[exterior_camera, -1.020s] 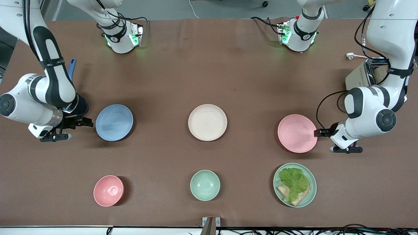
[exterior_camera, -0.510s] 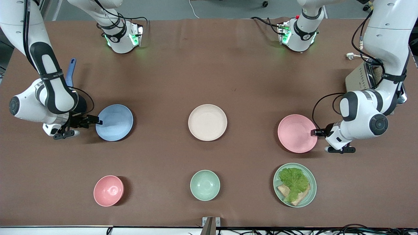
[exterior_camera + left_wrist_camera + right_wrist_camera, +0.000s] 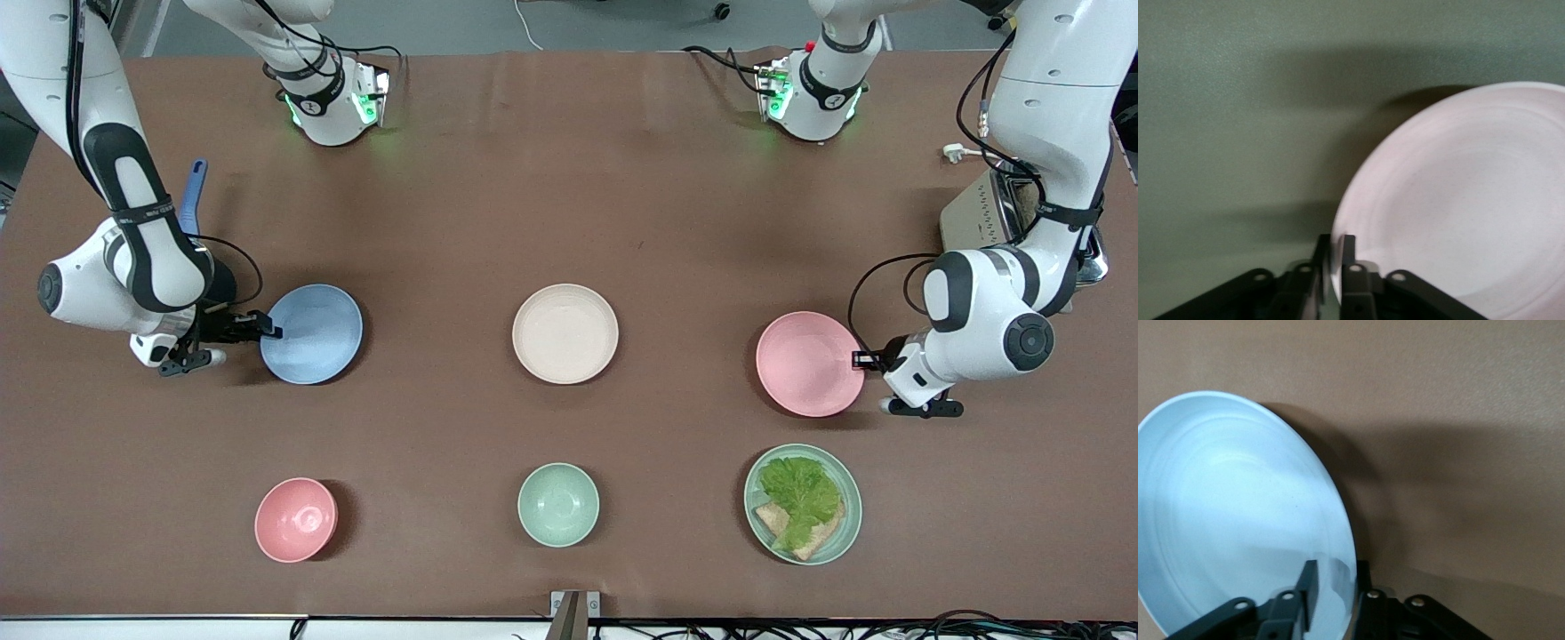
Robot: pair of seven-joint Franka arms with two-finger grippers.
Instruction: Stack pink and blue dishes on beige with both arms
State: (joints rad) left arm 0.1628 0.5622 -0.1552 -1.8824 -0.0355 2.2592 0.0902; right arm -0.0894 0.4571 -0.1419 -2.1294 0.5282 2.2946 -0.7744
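The beige plate [image 3: 565,333] lies at the table's middle. Toward the right arm's end lies the blue plate [image 3: 311,333] [image 3: 1231,513]. My right gripper [image 3: 267,331] [image 3: 1335,577] is low at that plate's outer rim, open, with one finger over the inside and one outside the edge. The pink plate [image 3: 809,363] [image 3: 1458,200] lies toward the left arm's end. My left gripper [image 3: 858,360] [image 3: 1335,243] is at its outer rim, shut on the thin edge. Both plates rest on the table.
Nearer the camera stand a pink bowl [image 3: 296,520], a mint-green bowl [image 3: 558,504] and a mint-green plate [image 3: 849,524] with lettuce and toast. A toaster [image 3: 987,209] stands by the left arm. A blue-handled utensil [image 3: 194,191] lies by the right arm.
The right gripper has moved in from beside the blue plate until it straddles the rim. The left gripper has edged in onto the pink plate's rim. The plates have not moved.
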